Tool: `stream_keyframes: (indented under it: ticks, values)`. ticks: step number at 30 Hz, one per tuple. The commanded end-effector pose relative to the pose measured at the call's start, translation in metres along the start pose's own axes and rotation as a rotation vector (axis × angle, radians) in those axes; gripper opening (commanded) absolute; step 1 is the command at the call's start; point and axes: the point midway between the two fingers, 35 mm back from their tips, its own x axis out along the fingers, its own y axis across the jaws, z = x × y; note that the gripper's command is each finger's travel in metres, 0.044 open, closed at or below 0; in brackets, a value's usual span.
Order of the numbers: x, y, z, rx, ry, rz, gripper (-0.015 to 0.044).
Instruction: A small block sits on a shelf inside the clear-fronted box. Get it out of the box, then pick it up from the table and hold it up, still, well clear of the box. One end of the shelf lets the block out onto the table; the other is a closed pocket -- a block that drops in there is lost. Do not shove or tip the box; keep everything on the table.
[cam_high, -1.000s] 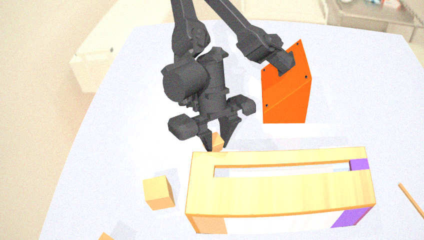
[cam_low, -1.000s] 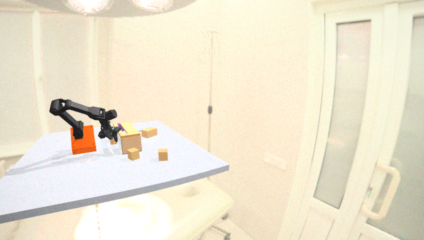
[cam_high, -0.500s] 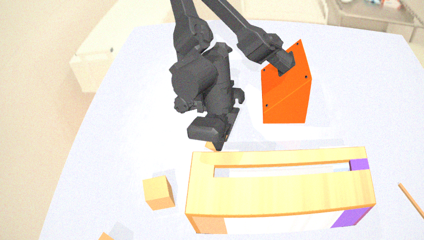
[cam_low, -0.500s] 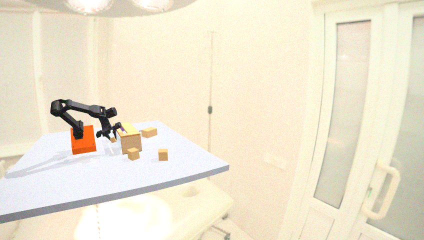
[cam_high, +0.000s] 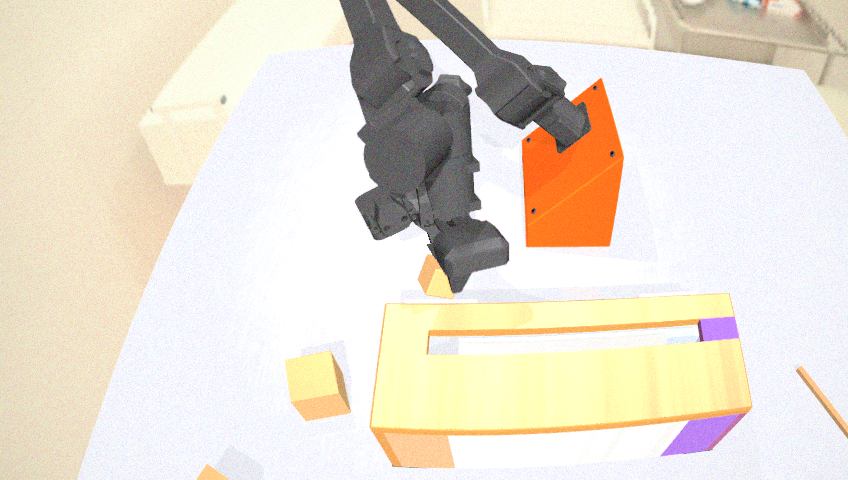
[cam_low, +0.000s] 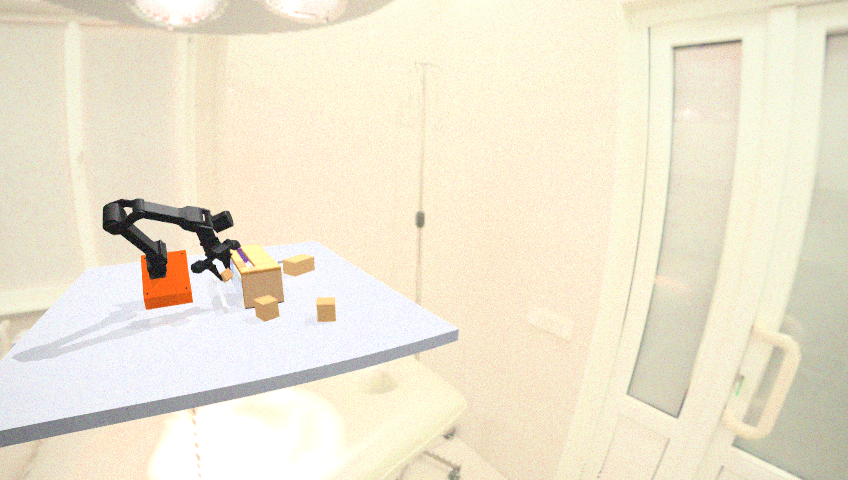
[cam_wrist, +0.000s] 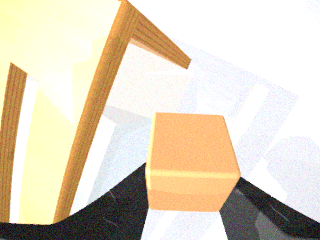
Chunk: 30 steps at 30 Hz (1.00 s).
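My gripper (cam_high: 443, 284) (cam_low: 224, 273) (cam_wrist: 183, 171) is shut on the small orange block (cam_high: 433, 277) (cam_low: 226, 274) (cam_wrist: 191, 160). It holds the block lifted off the table, just behind the left end of the box. The wooden box (cam_high: 553, 380) (cam_low: 260, 274) (cam_wrist: 60, 80) stands at the front of the table, with a slot in its top, a purple right end (cam_high: 705, 431) and a clear front. In the wrist view the block sits between my two dark fingers, with the box's corner to the left.
An orange base block (cam_high: 571, 178) (cam_low: 166, 285) holds the arm's foot behind the box. A loose tan cube (cam_high: 316, 383) (cam_low: 266, 307) lies left of the box. More tan cubes (cam_low: 325, 308) (cam_low: 298, 264) lie on the table (cam_high: 714, 208). A thin stick (cam_high: 824, 401) lies at the right edge.
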Motion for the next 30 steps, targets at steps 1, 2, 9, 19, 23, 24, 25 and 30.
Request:
stream_keyframes:
  ticks: [1,2,9,19,23,24,25,30]
  values:
    - [-0.002,0.001,-0.003,-0.174,-0.001,-0.012,0.0]
    - [-0.003,0.001,-0.003,-0.217,-0.001,-0.014,0.0]
    - [-0.008,0.002,-0.007,-0.518,-0.005,-0.029,0.0]
    - [-0.015,0.002,-0.011,-0.949,-0.01,-0.052,0.0]
    - [-0.019,0.003,-0.012,-1.122,-0.011,-0.063,0.0]
    - [-0.019,0.003,-0.012,-1.165,-0.011,-0.066,0.0]
    - [-0.02,0.003,-0.012,-1.208,-0.011,-0.068,0.0]
    - [-0.024,0.003,-0.014,-1.424,-0.012,-0.084,0.0]
